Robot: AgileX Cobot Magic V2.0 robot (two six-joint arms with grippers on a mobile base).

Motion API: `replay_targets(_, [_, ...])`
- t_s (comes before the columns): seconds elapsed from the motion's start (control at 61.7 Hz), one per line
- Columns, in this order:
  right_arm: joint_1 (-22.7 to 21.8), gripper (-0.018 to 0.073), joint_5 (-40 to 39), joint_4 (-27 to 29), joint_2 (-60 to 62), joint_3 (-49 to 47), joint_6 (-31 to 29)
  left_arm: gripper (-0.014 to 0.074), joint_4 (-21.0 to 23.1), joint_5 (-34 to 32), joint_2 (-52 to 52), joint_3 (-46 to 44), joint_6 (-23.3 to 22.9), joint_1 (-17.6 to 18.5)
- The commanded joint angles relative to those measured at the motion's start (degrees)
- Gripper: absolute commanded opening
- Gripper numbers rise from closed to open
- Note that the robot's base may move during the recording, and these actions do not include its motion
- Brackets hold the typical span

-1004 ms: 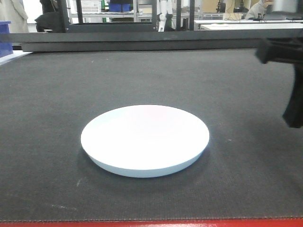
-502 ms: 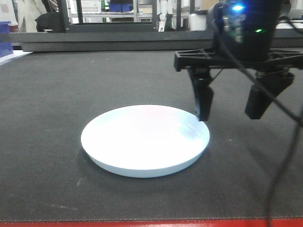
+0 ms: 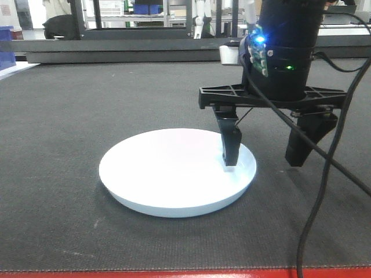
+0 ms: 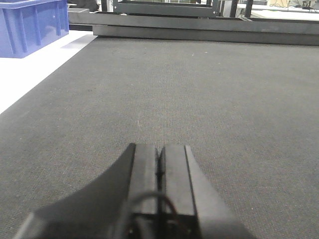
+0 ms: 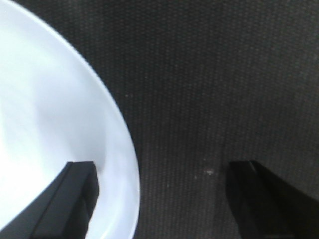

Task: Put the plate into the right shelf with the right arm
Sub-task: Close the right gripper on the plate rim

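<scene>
Right pincer [image 3: 263, 162], spread apart, straddles the rim of the plate [image 3: 168, 174] lying on the counter [image 3: 69, 104]; a shallow bite could probably let that glossy rim slip free.

White round plate [image 3: 168, 174] lies flat, its rim between spread fingers [image 3: 231, 145] of the right arm [image 3: 287, 52].

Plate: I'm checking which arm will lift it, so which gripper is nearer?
Right. The right gripper, open, straddles the plate at its rim; the left gripper, shut, sees only mat, no plate.

low front view, right wrist close above, both sharing plate [image 3: 174, 176]
</scene>
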State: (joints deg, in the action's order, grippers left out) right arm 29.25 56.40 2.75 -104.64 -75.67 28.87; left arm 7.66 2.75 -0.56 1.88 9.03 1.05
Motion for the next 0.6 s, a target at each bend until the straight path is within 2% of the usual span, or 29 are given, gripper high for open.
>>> replay_targets(0.0, [0.0,0.0623,-1.1,-0.2,2.0,-1.9,0.7,-0.0128,0.5,-5.2,-0.6,0.6,-0.4,0.1])
replay_targets(0.097, [0.0,0.0619,-0.8,-0.2,1.4,-1.9,0.7,-0.0128,0.5,-5.2,-0.6,0.6,-0.4,0.1])
replay_targets(0.178, [0.0,0.0562,-0.6,-0.2,1.3,-1.9,0.7,-0.0128,0.5,-5.2,-0.6,0.6,-0.4,0.1])
replay_targets(0.421, [0.0,0.0146,0.1,-0.2,1.3,-1.9,0.6,-0.0128,0.5,-5.2,-0.6,0.6,-0.4,0.1])
replay_targets(0.502, [0.0,0.0040,0.4,-0.2,1.5,-1.9,0.6,-0.0128,0.5,-5.2,-0.6,0.6,-0.4,0.1])
replay_targets(0.583, [0.0,0.0055,0.4,-0.2,2.3,-1.9,0.1,-0.0128,0.5,-5.2,-0.6,0.6,-0.4,0.1])
